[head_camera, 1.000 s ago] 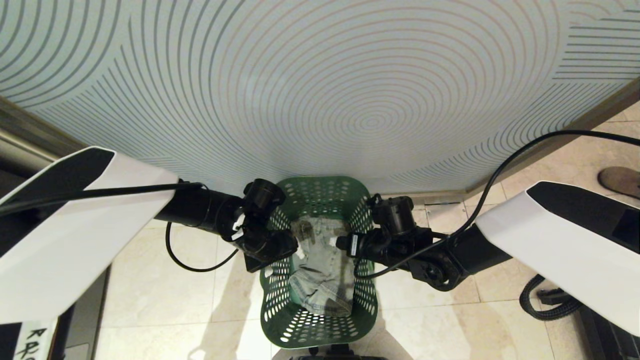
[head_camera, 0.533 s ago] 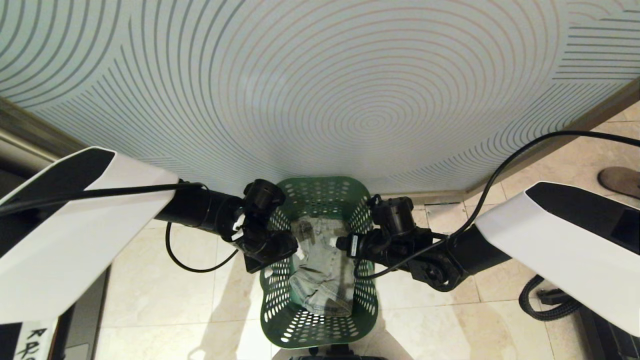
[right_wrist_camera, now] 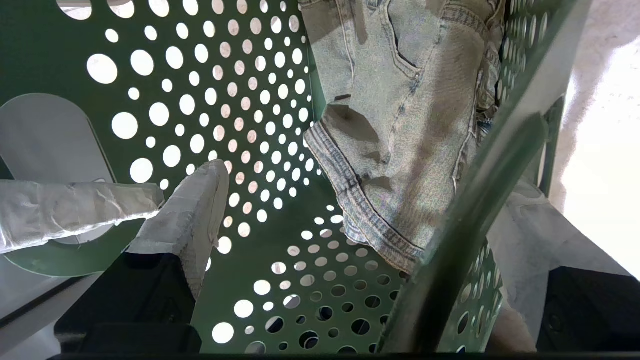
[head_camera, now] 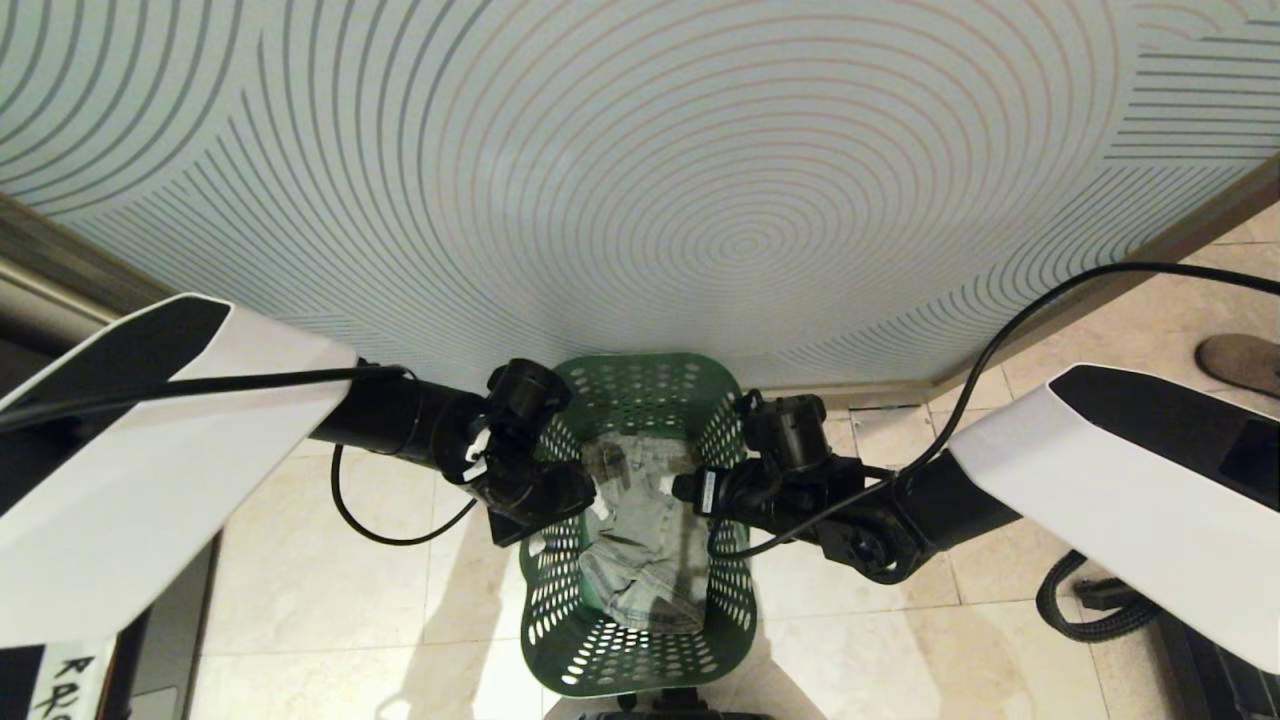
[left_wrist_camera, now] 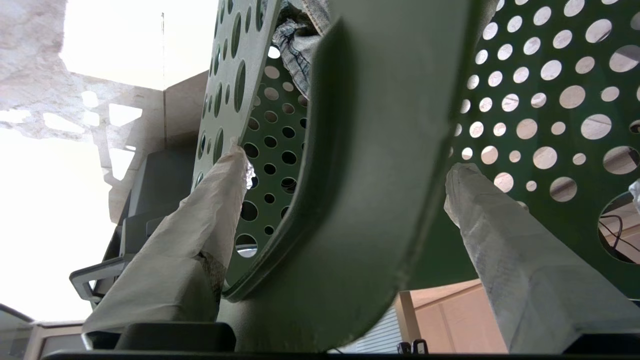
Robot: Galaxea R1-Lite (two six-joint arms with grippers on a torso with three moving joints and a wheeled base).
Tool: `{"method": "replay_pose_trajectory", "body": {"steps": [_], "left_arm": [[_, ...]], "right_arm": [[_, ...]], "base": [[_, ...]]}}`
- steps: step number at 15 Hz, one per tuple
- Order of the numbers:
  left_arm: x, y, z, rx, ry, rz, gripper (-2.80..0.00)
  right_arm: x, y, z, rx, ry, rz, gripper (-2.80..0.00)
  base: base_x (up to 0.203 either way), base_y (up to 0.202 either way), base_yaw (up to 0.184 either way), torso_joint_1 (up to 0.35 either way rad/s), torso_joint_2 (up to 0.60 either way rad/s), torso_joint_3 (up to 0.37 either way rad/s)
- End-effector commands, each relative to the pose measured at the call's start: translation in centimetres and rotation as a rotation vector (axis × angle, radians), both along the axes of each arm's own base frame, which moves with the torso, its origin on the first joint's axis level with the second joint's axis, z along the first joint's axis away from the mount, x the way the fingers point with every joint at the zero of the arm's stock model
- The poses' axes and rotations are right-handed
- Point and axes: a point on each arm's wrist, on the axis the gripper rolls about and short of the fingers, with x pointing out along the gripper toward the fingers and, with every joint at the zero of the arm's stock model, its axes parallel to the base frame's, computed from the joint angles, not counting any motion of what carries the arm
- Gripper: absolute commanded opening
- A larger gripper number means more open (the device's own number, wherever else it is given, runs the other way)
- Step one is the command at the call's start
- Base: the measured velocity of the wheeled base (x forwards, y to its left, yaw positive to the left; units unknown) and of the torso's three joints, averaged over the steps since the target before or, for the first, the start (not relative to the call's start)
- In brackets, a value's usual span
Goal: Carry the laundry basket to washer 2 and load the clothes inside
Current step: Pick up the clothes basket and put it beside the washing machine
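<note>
The dark green laundry basket [head_camera: 640,662] stands on the tiled floor just in front of me, its far end against the patterned wall. The clothes [head_camera: 640,540], a pale folded denim garment [right_wrist_camera: 400,125], lie on its floor. My left gripper [head_camera: 588,505] is open and straddles the basket's left rim [left_wrist_camera: 360,150], with one wrapped finger [left_wrist_camera: 215,200] outside the wall and the other inside. My right gripper [head_camera: 686,487] is also open, astride the right rim [right_wrist_camera: 480,210], one finger [right_wrist_camera: 195,210] inside the basket. Washer 2 is out of view.
A wall panel [head_camera: 700,200] with concentric lines rises directly behind the basket. A dark cabinet edge [head_camera: 40,300] sits at far left. A coiled black hose [head_camera: 1090,600] lies on the floor at right, and a brown object [head_camera: 1240,360] at the right edge.
</note>
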Motion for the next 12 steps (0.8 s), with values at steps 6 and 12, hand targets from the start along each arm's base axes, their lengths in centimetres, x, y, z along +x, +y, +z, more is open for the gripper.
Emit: {"method": "replay_pose_trajectory", "body": {"steps": [6, 12], "left_arm": [[0.02, -0.23, -0.36, 0.000, 0.007, 0.000, -2.80], [-0.34, -0.56, -0.38, 0.002, 0.015, -0.011, -2.80]], "right_arm": [[-0.01, -0.03, -0.23, -0.001, 0.006, -0.002, -2.80], [-0.16, -0.07, -0.38, 0.000, 0.013, -0.003, -2.80]], "base": [[0.000, 0.000, 0.000, 0.000, 0.00, 0.000], [0.000, 0.000, 0.000, 0.000, 0.00, 0.000]]}}
